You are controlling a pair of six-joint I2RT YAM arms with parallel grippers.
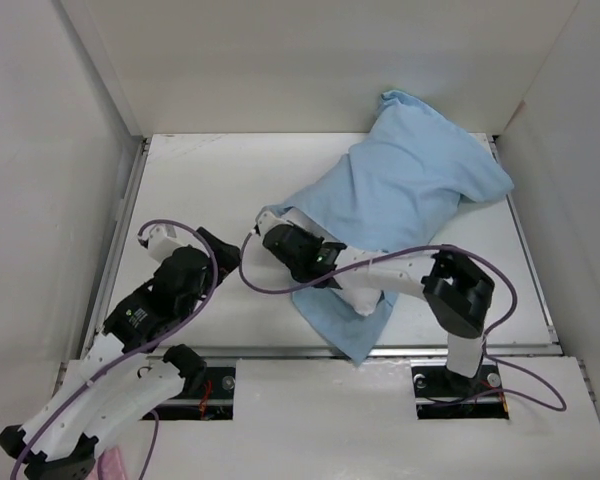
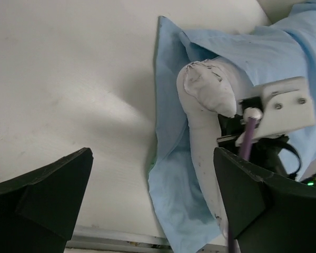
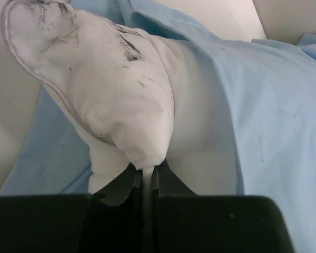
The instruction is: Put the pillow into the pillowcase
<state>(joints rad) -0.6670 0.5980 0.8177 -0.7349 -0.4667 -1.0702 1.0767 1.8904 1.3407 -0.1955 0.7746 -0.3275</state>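
White and smudged, the pillow (image 3: 110,95) looks mostly sheathed. Only its puffy corner pokes out at the 7 o'clock end of the matte light-blue pillowcase (image 1: 410,180), which bulges toward 1 o'clock on the tabletop (image 1: 200,170). My right gripper (image 3: 146,176) is pinched on that corner, and my left gripper (image 2: 151,151) gapes, empty. Left to do, I judge: tuck this end in.

White table (image 1: 200,180), pale enclosure walls (image 1: 280,60)
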